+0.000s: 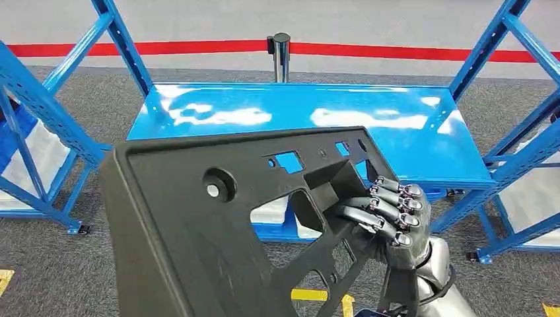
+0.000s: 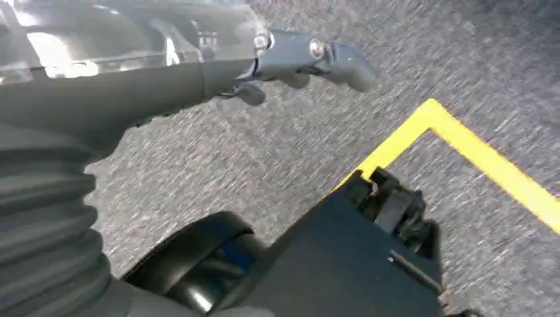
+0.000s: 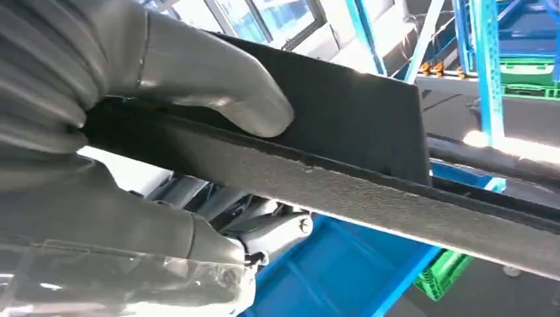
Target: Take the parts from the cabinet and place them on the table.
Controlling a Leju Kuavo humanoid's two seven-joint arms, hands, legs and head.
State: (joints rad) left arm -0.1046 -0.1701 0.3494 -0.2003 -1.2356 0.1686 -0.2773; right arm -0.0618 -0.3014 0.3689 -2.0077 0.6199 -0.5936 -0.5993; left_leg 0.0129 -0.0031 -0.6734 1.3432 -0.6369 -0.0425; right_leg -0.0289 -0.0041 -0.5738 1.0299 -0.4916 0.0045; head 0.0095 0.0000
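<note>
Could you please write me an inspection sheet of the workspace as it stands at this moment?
Surface: blue metal table ahead, glossy, with light reflections on it; nothing lies on its top.
Job's things: large black plastic panel with cut-outs and holes, held up in front of the table, not yet set down.
Clutter: nothing seen.
Robot hands: right robot hand grips the panel's edge, fingers through a cut-out; left robot hand hangs over the floor and holds nothing, fingers' state unclear.
Cables: a black cable loops at the right robot wrist.
Surroundings: blue racking on both sides, grey carpet, yellow floor marking, red barrier belt on a post.
</note>
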